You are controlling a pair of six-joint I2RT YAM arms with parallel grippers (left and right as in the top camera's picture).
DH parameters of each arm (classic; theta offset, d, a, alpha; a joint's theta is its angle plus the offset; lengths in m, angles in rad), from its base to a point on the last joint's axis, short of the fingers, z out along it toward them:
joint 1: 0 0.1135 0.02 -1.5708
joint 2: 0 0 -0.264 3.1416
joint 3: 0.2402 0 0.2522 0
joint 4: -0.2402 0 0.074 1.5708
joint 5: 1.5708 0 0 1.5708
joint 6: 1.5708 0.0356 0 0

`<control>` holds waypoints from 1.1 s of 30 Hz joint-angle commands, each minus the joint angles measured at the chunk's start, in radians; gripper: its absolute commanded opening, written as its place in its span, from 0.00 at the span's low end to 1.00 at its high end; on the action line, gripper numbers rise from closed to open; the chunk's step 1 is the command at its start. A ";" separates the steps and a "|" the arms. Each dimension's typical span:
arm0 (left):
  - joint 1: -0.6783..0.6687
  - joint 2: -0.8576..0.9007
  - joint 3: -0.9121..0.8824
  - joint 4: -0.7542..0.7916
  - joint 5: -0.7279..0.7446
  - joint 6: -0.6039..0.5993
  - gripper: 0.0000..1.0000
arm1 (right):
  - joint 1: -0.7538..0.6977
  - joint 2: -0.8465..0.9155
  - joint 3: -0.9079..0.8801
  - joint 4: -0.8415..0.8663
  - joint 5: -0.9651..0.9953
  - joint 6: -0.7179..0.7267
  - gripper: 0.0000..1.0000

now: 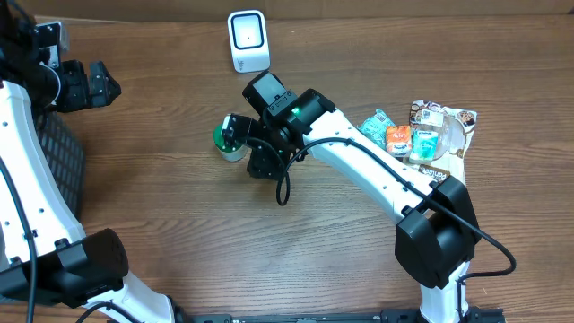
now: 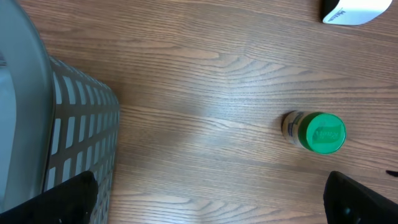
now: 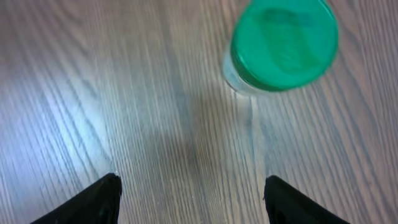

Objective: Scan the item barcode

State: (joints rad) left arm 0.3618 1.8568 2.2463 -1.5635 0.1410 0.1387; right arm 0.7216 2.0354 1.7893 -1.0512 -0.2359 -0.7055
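Note:
The item is a small clear jar with a green lid point(image 1: 226, 139), standing on the wooden table in front of the white barcode scanner point(image 1: 248, 40). My right gripper point(image 1: 246, 148) hovers right beside the jar, open. In the right wrist view the jar point(image 3: 283, 43) lies ahead of the fingertips point(image 3: 93, 202), and only bare wood shows between them. My left gripper point(image 1: 109, 87) is at the far left, wide open and holding nothing. From the left wrist the jar point(image 2: 317, 132) shows at the right and a corner of the scanner point(image 2: 351, 9) at the top.
A grey mesh basket point(image 1: 56, 157) stands at the left edge, also filling the left of the left wrist view point(image 2: 74, 124). Several snack packets point(image 1: 421, 135) lie in a pile at the right, behind the right arm.

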 commanded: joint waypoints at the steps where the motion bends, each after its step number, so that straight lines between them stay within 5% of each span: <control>1: -0.004 -0.013 0.015 0.001 0.001 0.019 1.00 | -0.002 -0.002 -0.003 0.008 -0.054 -0.132 0.72; 2: -0.004 -0.013 0.015 0.001 0.001 0.019 1.00 | -0.004 -0.002 -0.003 0.026 -0.054 -0.133 0.76; 3: -0.004 -0.013 0.015 0.001 0.000 0.019 1.00 | -0.004 -0.002 -0.003 0.057 -0.053 -0.120 0.98; 4: -0.004 -0.013 0.015 0.001 0.001 0.019 1.00 | -0.005 -0.002 -0.003 0.108 -0.045 -0.053 1.00; 10: -0.004 -0.013 0.015 0.001 0.000 0.019 1.00 | -0.005 0.019 -0.003 0.455 0.129 0.629 1.00; 17: -0.003 -0.013 0.015 0.001 0.000 0.019 0.99 | 0.002 0.133 -0.003 0.517 0.183 1.352 1.00; 33: -0.002 -0.013 0.015 0.001 0.000 0.019 1.00 | 0.032 0.251 -0.003 0.666 0.183 1.379 0.96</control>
State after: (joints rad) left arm 0.3618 1.8568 2.2463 -1.5631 0.1410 0.1387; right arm 0.7471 2.2501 1.7782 -0.4026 -0.0692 0.6624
